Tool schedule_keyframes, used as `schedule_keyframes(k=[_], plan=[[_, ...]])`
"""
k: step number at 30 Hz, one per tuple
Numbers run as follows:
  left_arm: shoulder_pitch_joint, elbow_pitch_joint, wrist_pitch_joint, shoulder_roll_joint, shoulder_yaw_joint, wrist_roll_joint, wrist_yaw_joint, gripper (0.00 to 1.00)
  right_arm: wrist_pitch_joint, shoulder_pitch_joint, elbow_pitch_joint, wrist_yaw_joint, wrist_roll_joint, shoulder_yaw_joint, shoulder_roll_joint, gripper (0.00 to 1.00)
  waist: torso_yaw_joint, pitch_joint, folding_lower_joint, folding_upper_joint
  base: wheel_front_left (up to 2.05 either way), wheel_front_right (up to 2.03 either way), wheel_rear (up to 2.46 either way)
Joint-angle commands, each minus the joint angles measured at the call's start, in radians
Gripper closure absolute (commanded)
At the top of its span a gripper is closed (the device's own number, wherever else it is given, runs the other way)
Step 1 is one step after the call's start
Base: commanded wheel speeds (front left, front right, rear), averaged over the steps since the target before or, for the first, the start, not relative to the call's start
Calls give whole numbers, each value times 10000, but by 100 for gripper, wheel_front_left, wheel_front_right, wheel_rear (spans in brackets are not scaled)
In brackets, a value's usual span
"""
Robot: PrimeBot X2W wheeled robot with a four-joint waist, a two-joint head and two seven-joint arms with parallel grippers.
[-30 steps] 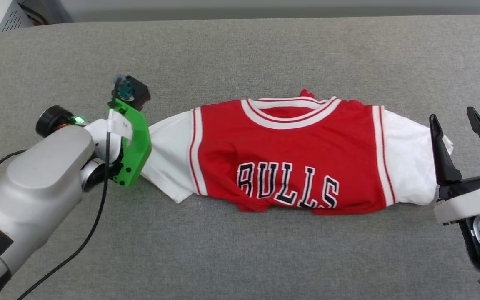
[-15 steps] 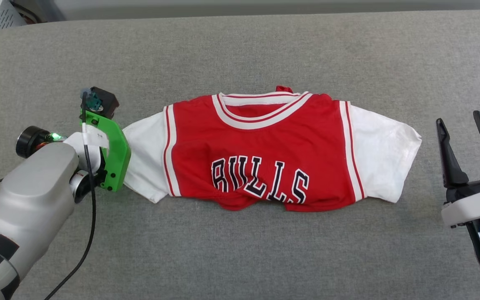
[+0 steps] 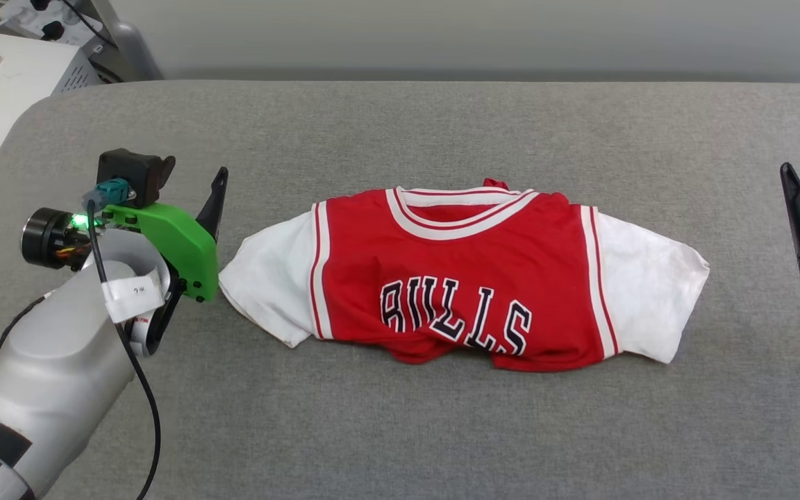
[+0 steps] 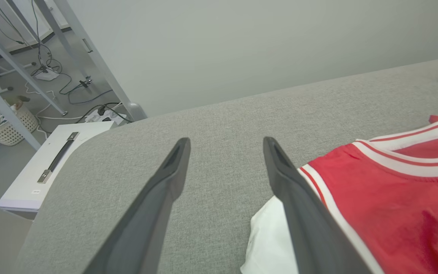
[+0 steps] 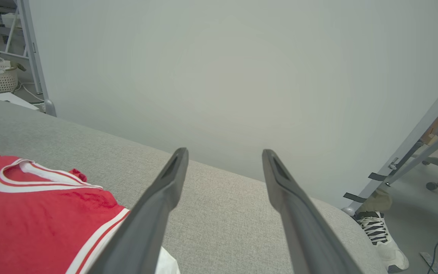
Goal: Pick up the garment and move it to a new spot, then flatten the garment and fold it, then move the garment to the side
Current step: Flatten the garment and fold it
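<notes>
Grey fabric-covered bench (image 3: pixel 400 430) across the whole head view, pale wall (image 5: pixel 219 76) behind. Spread near its middle, the garment (image 3: pixel 466 278): front up, collar toward the far edge, white sleeves out to either side, lettering legible right at the rumpled near edge, lower part seemingly bunched or tucked under.

Judged to be the flattening step: laid out in its spot, not yet smooth, no clean fold made. Calls next for a hold on the near edge or the sleeve ends, then an even draw outward and toward the robot to free the hidden lower half. Needs both sides pulled alike, or risks skewing the cloth.

Left gripper (image 4: pixel 226 142): released, spread wide, nothing between the fingers, tips aimed over bare bench toward the far edge. Sits just beside the left sleeve, apparently clear of it. Reaches in from the lower left of the head view, wrist rolled, green bracket (image 3: pixel 178 243) turned toward the shirt.

Right gripper (image 5: pixel 223 153): likewise released and empty, apart from the right sleeve at the far right of the head view, pointing toward the far edge and wall
</notes>
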Motion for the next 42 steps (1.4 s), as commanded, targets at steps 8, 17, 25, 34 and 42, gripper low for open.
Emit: schedule_keyframes(k=[8,17,25,34,42], plan=[[1581,-3056,-211,475,1631,1641,1971,0,3974,-1073,85,-7,2405,2051,-2070,0,667,83,0,0,0,0,0],[2697,-4674,-214,361,2995,2901,2582,0,8995,-2033,351,-7,5333,3825,-3672,0,1171,831,0,0,0,0,0],[2992,-5230,-215,-149,4097,3617,2617,0,9464,-2991,1440,-7,5264,4403,-3284,0,1537,1670,0,0,0,0,0],[3249,-5036,-215,-722,5008,4274,2218,0,9419,-2699,2213,-7,5780,5723,-2990,0,1597,2029,0,0,0,0,0],[3107,-4461,-216,-662,5599,4615,1651,0,7713,-3334,2007,-7,5895,6018,-3232,100,1221,1754,0,0,0,0,0]])
